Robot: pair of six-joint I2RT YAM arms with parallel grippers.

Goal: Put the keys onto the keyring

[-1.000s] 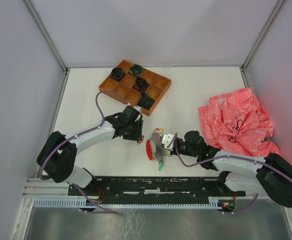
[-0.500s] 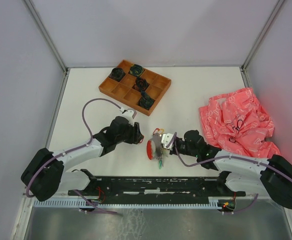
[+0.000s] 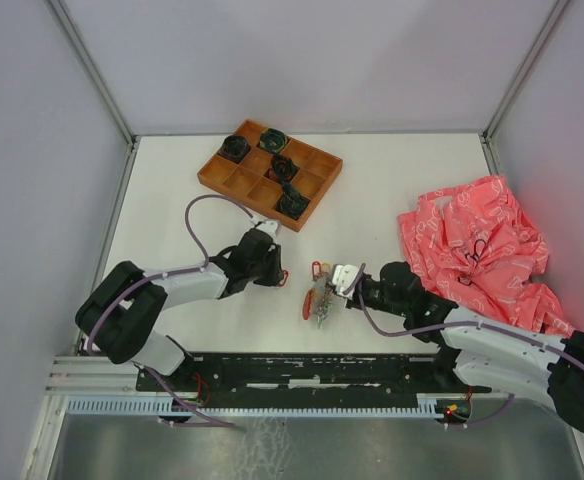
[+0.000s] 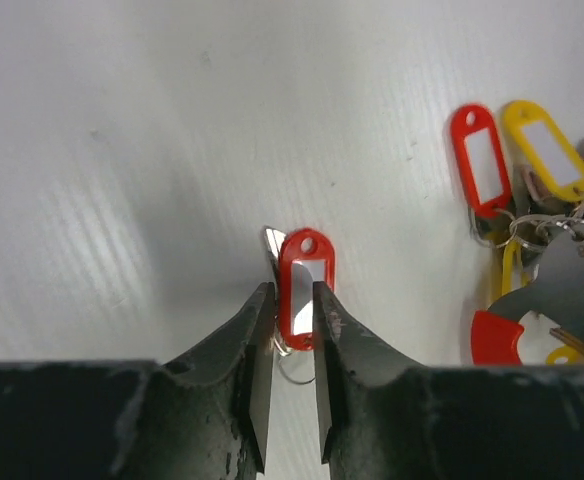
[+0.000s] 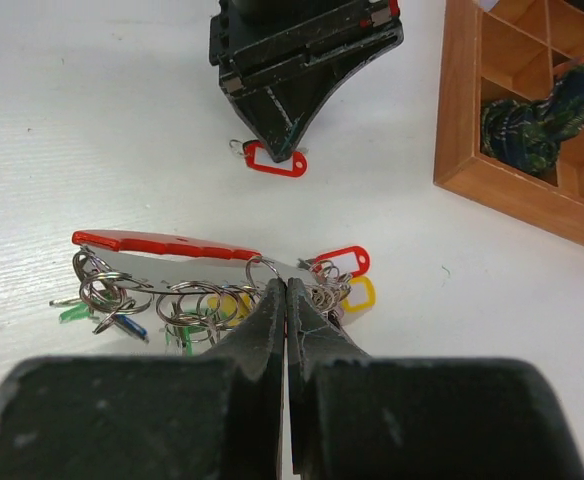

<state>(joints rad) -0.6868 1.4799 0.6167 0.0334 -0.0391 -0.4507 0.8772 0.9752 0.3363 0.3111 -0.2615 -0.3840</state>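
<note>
The keyring point(image 5: 162, 242), a red crescent with a grey metal plate, stands on edge and carries several keys on rings with green, blue, yellow and red tags. It also shows in the top view point(image 3: 308, 303). My right gripper point(image 5: 286, 285) is shut on a thin metal ring of the keyring; it shows in the top view point(image 3: 334, 284) too. A loose key with a red tag point(image 4: 305, 275) lies on the table left of the keyring point(image 3: 283, 279). My left gripper point(image 4: 292, 295) is closed on that tag's sides, low at the table point(image 3: 273, 271).
A wooden tray point(image 3: 212, 178) with dark coiled bundles point(image 5: 527, 125) stands at the back left. A crumpled pink cloth point(image 3: 477, 245) lies at the right. Red point(image 4: 477, 160) and yellow point(image 4: 545, 150) tags hang off the keyring's far end.
My left gripper swung toward the keyring, then drew back a little and sits on the red-tagged key. The right gripper turned the keyring from face-up to edge-on.
</note>
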